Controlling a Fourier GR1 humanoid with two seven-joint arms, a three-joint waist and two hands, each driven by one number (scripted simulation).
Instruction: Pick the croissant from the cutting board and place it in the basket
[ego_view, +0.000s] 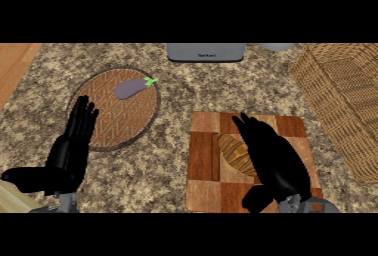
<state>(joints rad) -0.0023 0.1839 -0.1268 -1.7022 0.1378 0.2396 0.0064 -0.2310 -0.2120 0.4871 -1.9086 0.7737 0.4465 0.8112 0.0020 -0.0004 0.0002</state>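
- Head view: croissant (232, 150) on cutting board (203, 185), near right, partly under right hand (280, 165), fingers straight.
- Left hand (68, 152) open flat, near left.
- Basket (339, 100) far right.
- Grey box (205, 52) far centre: label unreadable.

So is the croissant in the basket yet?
Out. The croissant lies on the cutting board, partly hidden by the right hand, and the basket sits apart on the right.

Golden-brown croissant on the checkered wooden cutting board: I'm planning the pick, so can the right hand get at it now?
Probably yes. The black right hand lies over the golden-brown croissant, partly covering it, fingers straight; nothing else on the checkered wooden cutting board blocks it.
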